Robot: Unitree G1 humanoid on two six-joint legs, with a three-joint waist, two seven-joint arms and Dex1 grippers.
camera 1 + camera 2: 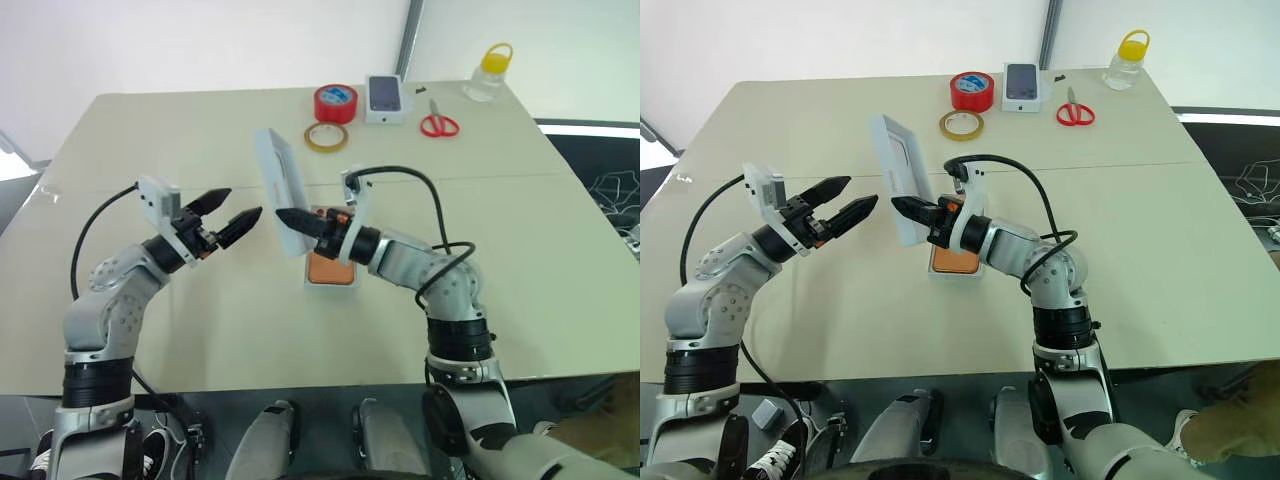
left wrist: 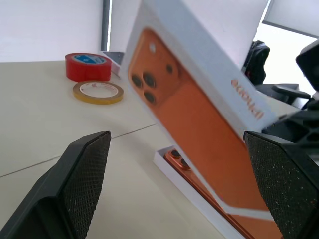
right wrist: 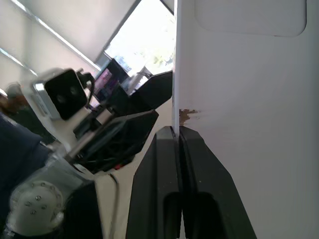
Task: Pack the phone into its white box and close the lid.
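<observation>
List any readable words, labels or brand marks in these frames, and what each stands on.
"iPhone" (seen upside down): on the side wall of the lid, which the right gripper holds.
Small white box with a dark phone picture: no text legible.
Red tape roll: its inner label is too blurred to read.

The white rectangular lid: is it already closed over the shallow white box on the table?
No, the white rectangular lid is held tilted in the air by the right claw, above the shallow white box.
</observation>
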